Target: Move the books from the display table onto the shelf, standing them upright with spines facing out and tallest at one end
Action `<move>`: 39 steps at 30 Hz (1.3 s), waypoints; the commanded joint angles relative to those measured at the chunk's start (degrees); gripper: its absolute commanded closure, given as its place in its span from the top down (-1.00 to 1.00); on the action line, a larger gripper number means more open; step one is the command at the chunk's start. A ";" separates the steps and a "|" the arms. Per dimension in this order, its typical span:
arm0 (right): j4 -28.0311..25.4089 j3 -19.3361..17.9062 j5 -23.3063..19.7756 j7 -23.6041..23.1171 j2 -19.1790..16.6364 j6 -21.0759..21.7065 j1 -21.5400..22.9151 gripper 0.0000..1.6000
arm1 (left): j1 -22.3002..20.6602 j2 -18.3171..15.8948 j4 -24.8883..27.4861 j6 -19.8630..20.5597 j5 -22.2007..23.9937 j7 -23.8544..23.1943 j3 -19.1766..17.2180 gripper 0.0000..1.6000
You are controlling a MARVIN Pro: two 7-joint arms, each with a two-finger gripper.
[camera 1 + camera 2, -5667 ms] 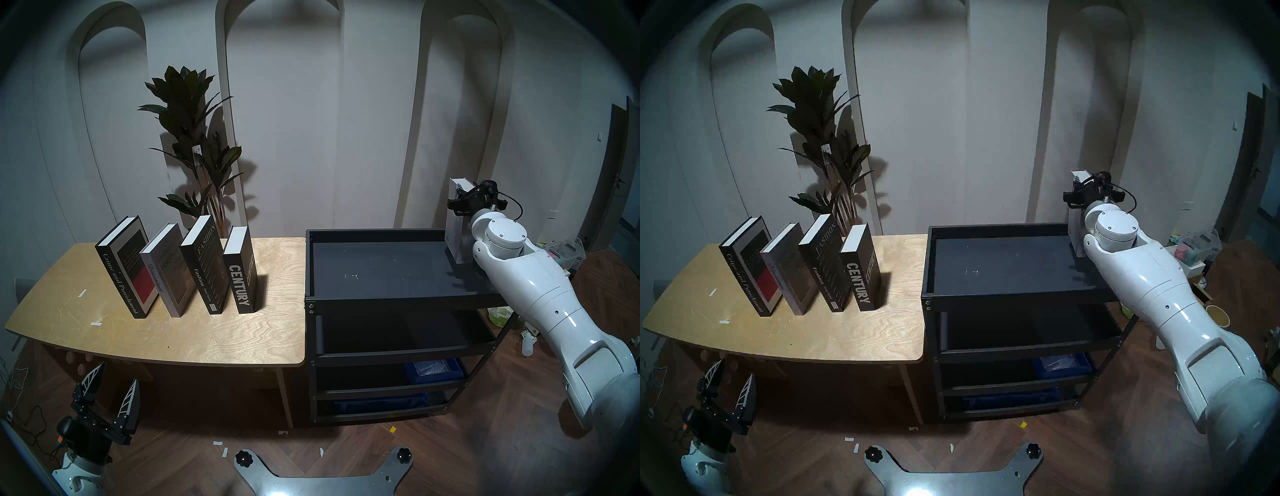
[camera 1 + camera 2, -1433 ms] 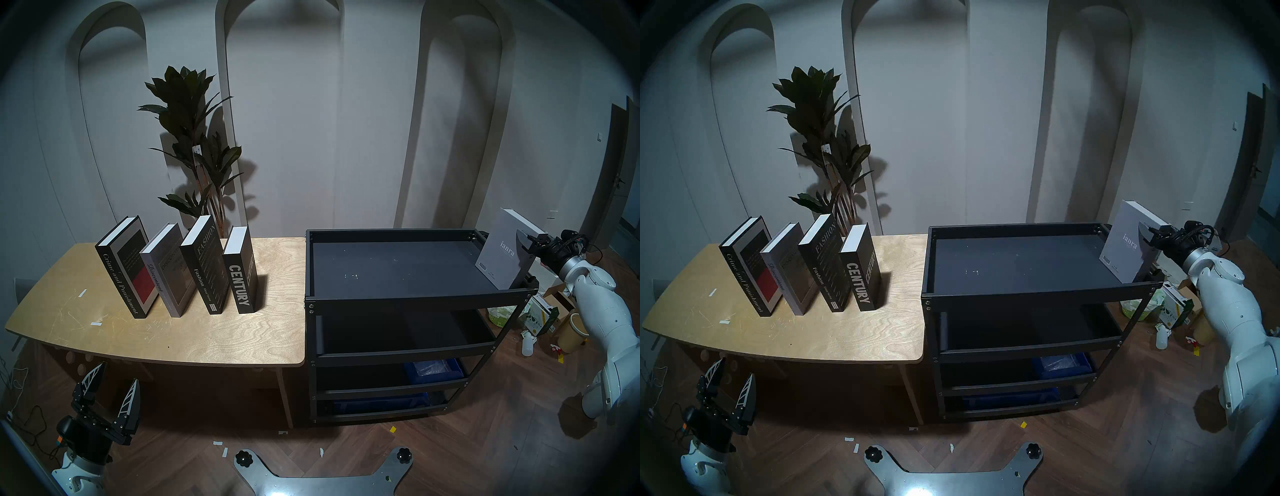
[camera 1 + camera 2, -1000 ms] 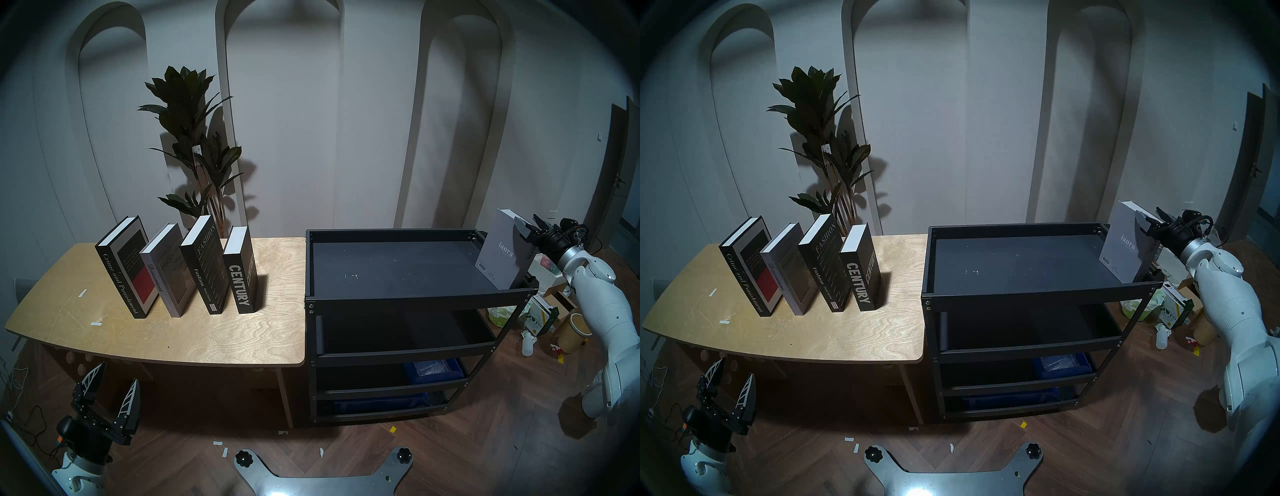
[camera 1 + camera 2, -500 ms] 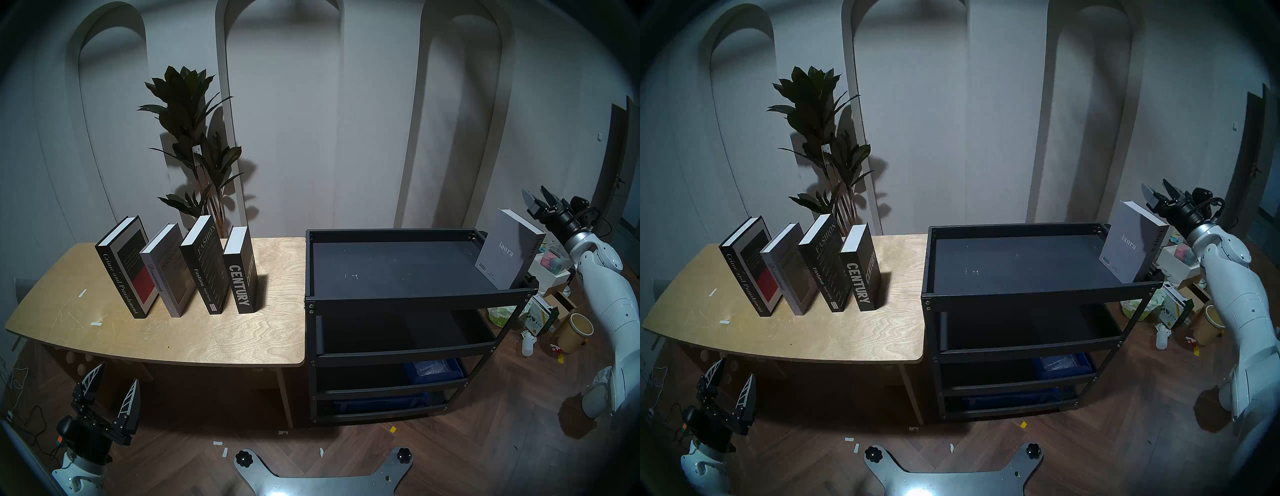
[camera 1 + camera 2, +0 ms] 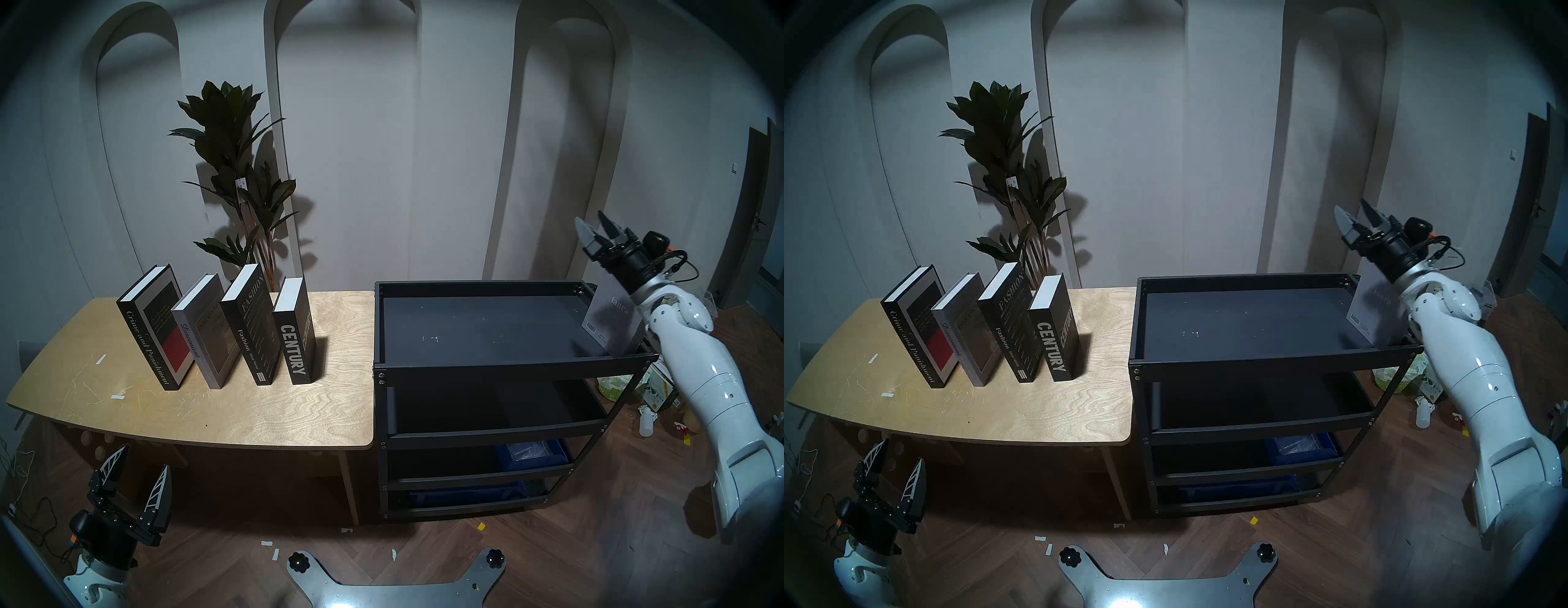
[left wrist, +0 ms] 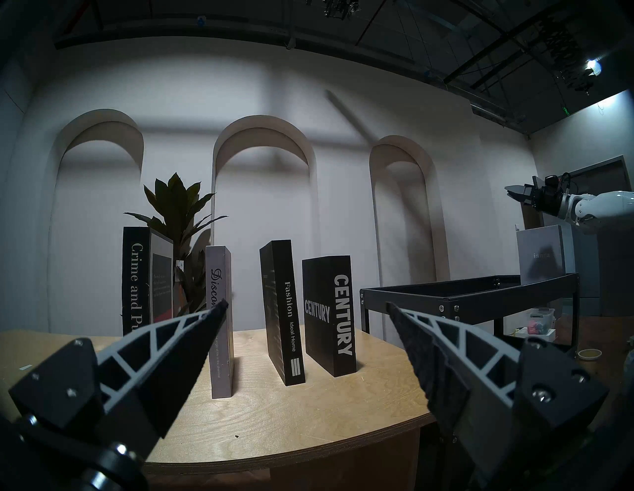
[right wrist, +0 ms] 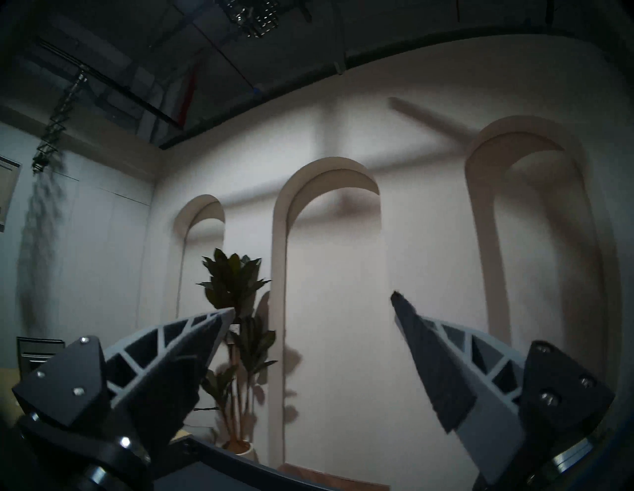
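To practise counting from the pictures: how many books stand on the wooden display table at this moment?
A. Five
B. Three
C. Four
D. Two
C: four books stand in a row on the display table: Crime and Punishment, Discontent, Fashion and Century; the grey ianra book is already on the black shelf.
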State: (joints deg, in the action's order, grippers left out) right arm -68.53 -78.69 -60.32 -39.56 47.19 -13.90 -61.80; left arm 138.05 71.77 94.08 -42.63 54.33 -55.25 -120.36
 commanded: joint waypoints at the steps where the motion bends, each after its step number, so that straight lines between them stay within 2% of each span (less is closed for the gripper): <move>1: -6.51 2.96 -0.39 2.62 6.43 -2.47 -1.84 1.00 | -0.18 -0.11 0.35 -0.07 0.02 -0.05 -0.04 1.00; 9: -11.81 4.97 0.40 8.12 10.38 -5.17 -3.09 1.00 | -0.21 -0.12 0.31 -0.08 0.03 -0.06 -0.04 1.00; 21: -12.93 6.15 4.85 21.25 14.12 -8.96 -4.42 1.00 | -0.28 -0.12 0.31 -0.09 0.04 -0.09 -0.04 1.00; 22: -12.65 6.09 5.23 21.27 14.22 -9.03 -4.21 1.00 | -0.28 -0.12 0.32 -0.09 0.04 -0.09 -0.04 1.00; 32: -13.14 7.85 12.69 33.12 18.18 -9.86 -2.42 1.00 | -0.33 -0.11 0.33 -0.10 0.05 -0.12 -0.04 1.00; 36: -13.41 9.93 15.89 37.47 20.06 -9.10 -1.80 1.00 | -0.34 -0.11 0.34 -0.10 0.05 -0.13 -0.05 1.00; 39: -13.45 12.82 19.03 40.86 21.37 -7.15 -0.52 1.00 | -0.34 -0.10 0.34 -0.11 0.05 -0.14 -0.05 1.00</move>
State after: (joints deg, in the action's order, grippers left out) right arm -80.41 -69.48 -46.46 -4.52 64.40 -22.90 -65.41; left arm 137.83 71.76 93.92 -42.63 54.36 -55.31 -120.35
